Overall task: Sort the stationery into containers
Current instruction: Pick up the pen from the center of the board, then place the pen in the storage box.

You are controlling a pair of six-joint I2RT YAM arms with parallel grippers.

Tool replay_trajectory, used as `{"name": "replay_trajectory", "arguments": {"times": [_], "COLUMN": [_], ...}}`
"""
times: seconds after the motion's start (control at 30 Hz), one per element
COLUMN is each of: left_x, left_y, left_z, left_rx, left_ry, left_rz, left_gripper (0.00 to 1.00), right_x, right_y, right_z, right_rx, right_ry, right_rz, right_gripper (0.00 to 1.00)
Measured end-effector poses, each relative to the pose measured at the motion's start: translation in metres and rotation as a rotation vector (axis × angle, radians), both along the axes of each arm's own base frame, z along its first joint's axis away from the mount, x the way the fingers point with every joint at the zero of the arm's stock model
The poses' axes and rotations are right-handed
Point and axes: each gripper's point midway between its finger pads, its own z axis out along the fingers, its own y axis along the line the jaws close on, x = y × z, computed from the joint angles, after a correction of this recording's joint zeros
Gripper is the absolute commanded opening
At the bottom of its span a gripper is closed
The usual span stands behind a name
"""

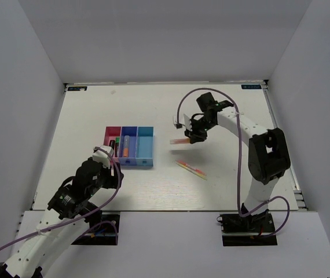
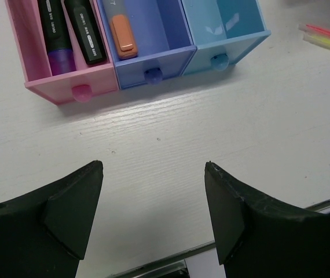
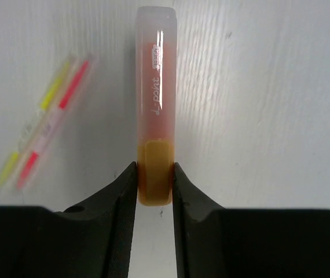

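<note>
My right gripper (image 3: pixel 155 168) (image 1: pixel 195 138) is shut on the yellow-orange end of an orange-pink highlighter (image 3: pixel 156 98) (image 1: pixel 179 141). The highlighter sticks out level over the table, right of the containers. Two thin yellow-and-pink pens (image 3: pixel 43 127) (image 1: pixel 191 168) (image 2: pixel 327 37) lie side by side on the table. The containers are three joined bins. The pink bin (image 2: pixel 37 81) (image 1: pixel 112 139) holds black markers (image 2: pixel 84 32). The dark blue bin (image 2: pixel 171 35) (image 1: pixel 129 142) holds an orange-capped highlighter (image 2: pixel 122 36). The light blue bin (image 2: pixel 228 23) (image 1: pixel 145 142) looks empty. My left gripper (image 2: pixel 153 168) (image 1: pixel 114 162) is open just in front of the bins, holding nothing.
White walls enclose the table on three sides. The table's near edge (image 2: pixel 171 255) runs just under my left fingers. A purple cable (image 1: pixel 179 110) loops above the right arm.
</note>
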Motion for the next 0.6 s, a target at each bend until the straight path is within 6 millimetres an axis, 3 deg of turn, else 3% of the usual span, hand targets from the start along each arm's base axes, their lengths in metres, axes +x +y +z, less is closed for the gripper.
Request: {"name": "replay_trajectory", "arguments": {"times": [0.17,0.33,0.53,0.6], "left_x": [0.002,0.002,0.004,0.004], "left_y": [0.001,0.003,0.006,0.008], "left_z": [0.002,0.003,0.004,0.005], "left_rx": [0.001,-0.001,-0.002,-0.003], "left_ry": [-0.01,-0.019,-0.036,-0.047], "left_rz": [0.01,0.019,0.039,0.05], "left_gripper": [0.81,0.81,0.81,0.81], "right_x": [-0.008,-0.024,-0.046,-0.044], "right_y": [0.056,0.117,0.169,0.181], "right_z": [0.043,0.075,0.094,0.094], "right_rx": [0.089,0.153,0.202,0.204], "right_ry": [0.024,0.175,0.397,0.426], "right_rz": [-0.159,-0.366,-0.628,-0.739], "right_gripper": [0.0,0.0,0.0,0.0]}}
